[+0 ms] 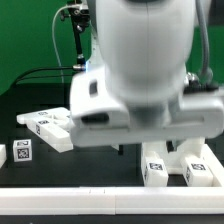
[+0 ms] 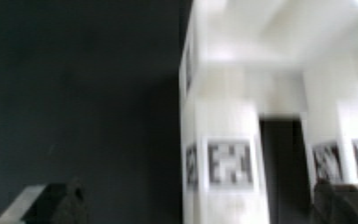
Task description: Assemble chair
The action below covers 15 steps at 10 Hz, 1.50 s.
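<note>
The view from the wrist is blurred. Two white chair legs, joined to one chair body, lie side by side on the black table, each with a black-and-white tag low down. My gripper (image 2: 197, 205) is open. One dark fingertip (image 2: 51, 205) lies well clear of the nearer leg, and the other fingertip (image 2: 343, 196) lies over the second leg. In the exterior view the white arm (image 1: 140, 60) hides the gripper. The two tagged white legs lie below it at the right.
At the exterior view's left lie a cluster of white tagged chair parts (image 1: 47, 127) and a small tagged block (image 1: 22, 152). A white strip (image 1: 110, 190) runs along the front edge. A green wall and black cables stand behind.
</note>
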Each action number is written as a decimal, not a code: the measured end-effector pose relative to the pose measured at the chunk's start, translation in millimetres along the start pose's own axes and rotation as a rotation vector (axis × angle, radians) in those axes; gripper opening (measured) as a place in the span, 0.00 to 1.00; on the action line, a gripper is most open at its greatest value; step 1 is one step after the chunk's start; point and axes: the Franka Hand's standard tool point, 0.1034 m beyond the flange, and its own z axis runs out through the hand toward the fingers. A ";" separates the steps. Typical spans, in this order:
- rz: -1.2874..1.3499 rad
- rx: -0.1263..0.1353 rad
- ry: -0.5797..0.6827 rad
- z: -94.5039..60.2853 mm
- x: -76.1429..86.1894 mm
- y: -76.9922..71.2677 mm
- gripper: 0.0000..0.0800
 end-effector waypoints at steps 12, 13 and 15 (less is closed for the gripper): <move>-0.187 -0.090 0.542 -11.6 -78.8 58.6 0.81; -0.299 -0.120 0.523 -2.9 -84.9 69.9 0.81; -0.416 -0.154 0.500 22.6 -101.6 86.3 0.81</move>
